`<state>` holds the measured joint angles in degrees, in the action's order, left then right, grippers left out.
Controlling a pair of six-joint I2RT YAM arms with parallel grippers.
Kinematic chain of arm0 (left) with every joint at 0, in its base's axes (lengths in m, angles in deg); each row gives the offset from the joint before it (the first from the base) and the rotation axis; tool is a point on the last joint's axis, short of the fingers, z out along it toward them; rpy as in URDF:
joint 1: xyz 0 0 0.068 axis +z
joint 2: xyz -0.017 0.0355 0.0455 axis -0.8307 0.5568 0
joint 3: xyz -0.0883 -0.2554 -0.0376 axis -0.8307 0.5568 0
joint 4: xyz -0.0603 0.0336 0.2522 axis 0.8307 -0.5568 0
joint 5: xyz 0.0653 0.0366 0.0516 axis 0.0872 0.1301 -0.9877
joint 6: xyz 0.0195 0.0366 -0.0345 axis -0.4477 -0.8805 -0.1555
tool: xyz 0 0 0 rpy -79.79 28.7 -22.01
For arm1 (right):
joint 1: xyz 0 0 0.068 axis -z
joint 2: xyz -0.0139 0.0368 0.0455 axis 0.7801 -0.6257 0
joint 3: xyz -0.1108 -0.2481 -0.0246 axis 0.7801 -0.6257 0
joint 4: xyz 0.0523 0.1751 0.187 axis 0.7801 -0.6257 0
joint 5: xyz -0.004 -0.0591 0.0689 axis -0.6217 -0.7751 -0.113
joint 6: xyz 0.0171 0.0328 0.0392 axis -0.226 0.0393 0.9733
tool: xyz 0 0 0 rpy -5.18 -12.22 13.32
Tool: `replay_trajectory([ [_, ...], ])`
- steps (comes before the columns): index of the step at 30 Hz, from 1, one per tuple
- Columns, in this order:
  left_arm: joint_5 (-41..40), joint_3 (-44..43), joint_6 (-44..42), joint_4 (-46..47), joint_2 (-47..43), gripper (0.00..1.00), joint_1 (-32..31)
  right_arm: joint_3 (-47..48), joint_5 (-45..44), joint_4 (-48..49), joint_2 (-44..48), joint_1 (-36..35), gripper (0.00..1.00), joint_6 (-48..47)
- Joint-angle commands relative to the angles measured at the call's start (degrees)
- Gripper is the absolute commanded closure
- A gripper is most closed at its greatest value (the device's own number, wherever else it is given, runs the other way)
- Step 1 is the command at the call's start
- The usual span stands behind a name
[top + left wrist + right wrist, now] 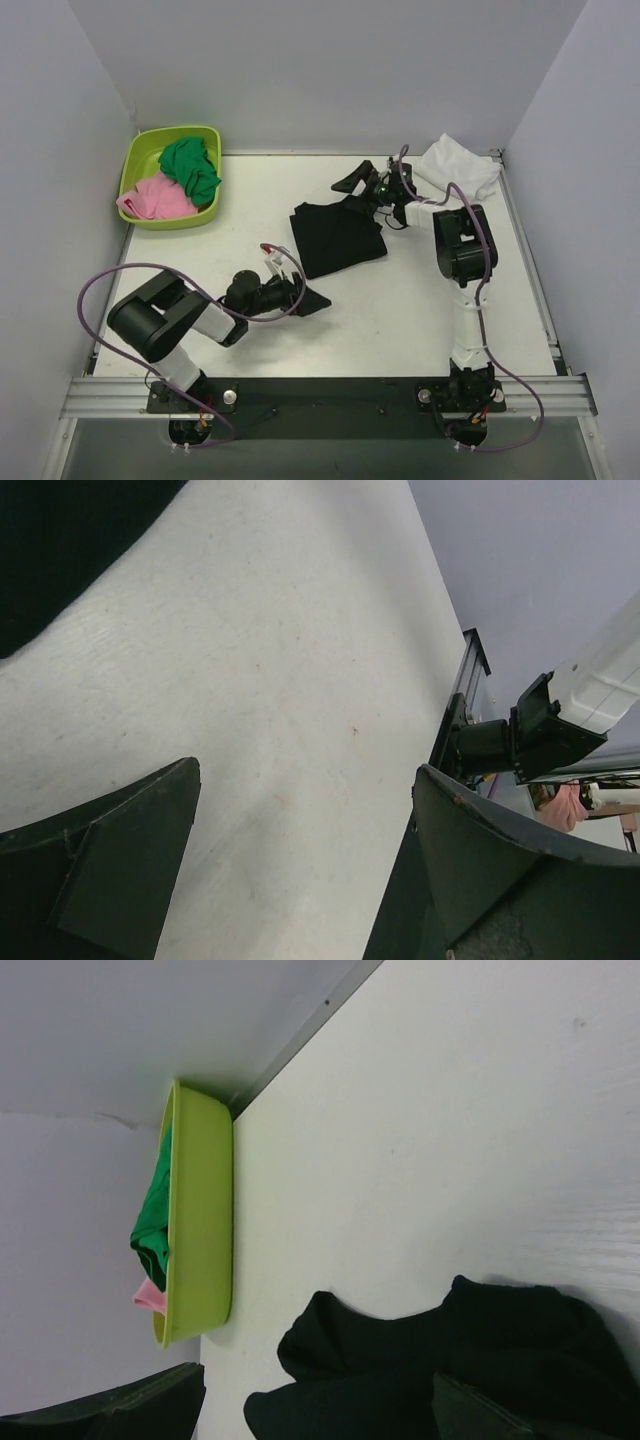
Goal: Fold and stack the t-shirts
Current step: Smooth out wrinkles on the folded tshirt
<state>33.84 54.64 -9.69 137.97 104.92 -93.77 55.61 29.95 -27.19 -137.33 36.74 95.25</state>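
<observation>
Both my hands are released, nothing in either. L hand [305, 296] sits low over the bare desk [400, 320], just off the near-left corner of the black t-shirt [338, 238]. R hand [362, 183] is at the shirt's far edge, jaws spread wide w/ dark cloth below and between them. Can't tell if it touches.

Black t-shirt lies mid-desk as a rough, lumpy rectangle, far edge rumpled, so I'd call it part-folded, not done. White t-shirt [458, 166] is bunched at the back-right corner, apart from the black one and not yet folded, I'd say. Stack not yet started.

How to do this step well, imo:
- Pinch one layer edge only, at the corners. R takes the far corner, L the near one.
- Go in low and flat so the fingers slide under rather than shove the cloth into a heap.
- Lift both ends together, keep the edge taut, lay it over, then smooth.
- Risk: grabbing all layers and undoing the fold.

Tub [170, 178] back-left holds a green cloth [190, 165] and a pink cloth [158, 198]. Leave it alone.

Labels/writing: none readable in any view. No neck label showing on the black shirt, no brand marks I can make out.
</observation>
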Motion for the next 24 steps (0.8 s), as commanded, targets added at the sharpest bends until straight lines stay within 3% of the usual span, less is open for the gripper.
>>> replay_trajectory([
  [1, 1.1, -3.6, -3.2, -8.7, -9.3, 0.03, -0.7, -2.5, -4.2, 0.5, 11.0, 0.4, 0.00, -5.4],
  [7, -2.5, -12.9, -10.1, -34.5, -22.7, 0.03, -2.5, -10.0, -5.5, -3.2, 24.5, -0.2, 0.00, -7.0],
  [13, -5.4, -25.4, -15.0, -49.3, -22.3, 0.03, -1.9, -19.6, -6.6, -4.2, 35.3, -1.4, 0.00, -7.0],
  [24, -6.1, -34.3, -13.6, -49.6, -12.1, 0.03, 3.6, -29.3, -5.5, -1.0, 40.8, -1.6, 0.00, -6.0],
])
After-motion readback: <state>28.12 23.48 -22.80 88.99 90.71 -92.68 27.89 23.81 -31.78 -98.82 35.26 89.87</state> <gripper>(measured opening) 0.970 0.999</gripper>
